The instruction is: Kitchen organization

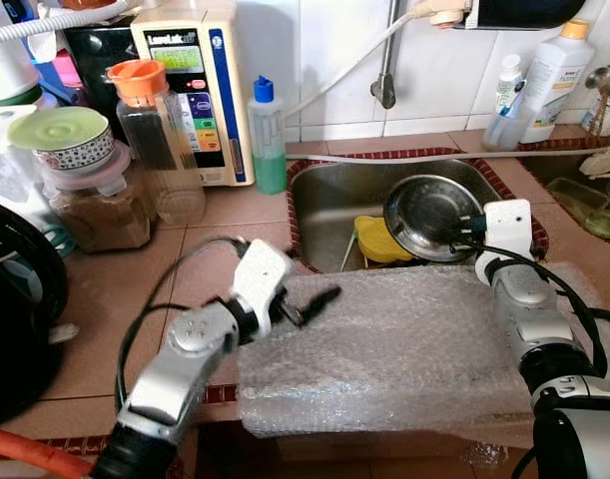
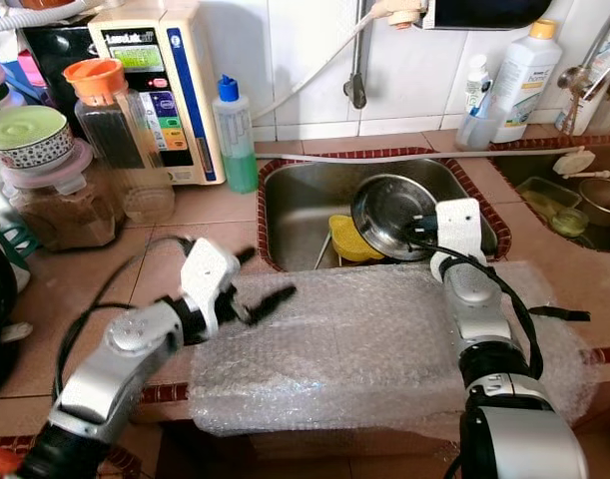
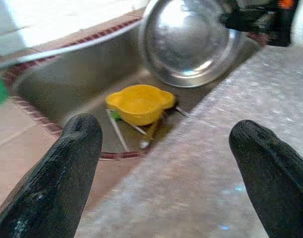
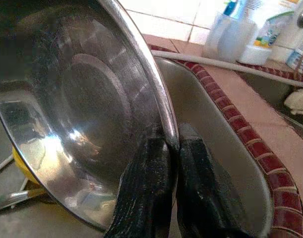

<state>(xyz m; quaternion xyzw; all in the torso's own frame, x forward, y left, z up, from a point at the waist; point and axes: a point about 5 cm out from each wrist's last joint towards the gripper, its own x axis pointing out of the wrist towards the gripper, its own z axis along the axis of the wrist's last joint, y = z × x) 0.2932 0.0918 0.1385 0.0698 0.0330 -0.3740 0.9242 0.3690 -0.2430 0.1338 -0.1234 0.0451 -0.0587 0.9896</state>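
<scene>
Over the sink point(image 1: 319, 215), our right gripper point(image 1: 462, 232) pinches the steel bowl point(image 1: 429, 215) by its rim; the yellow bowl point(image 1: 379, 242) remains below, and our left gripper point(image 1: 309, 305) moves, fingers apart.

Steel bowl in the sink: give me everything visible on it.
The steel bowl is round, shiny metal, shallow, with a flat circular base and a thin rolled rim, its inside reflecting light. It is tilted up on edge over the sink, its open side facing the robot. The right gripper is shut on its rim, one finger inside and one outside. A yellow dish lies just below and beside it; whether they touch cannot be told.
</scene>
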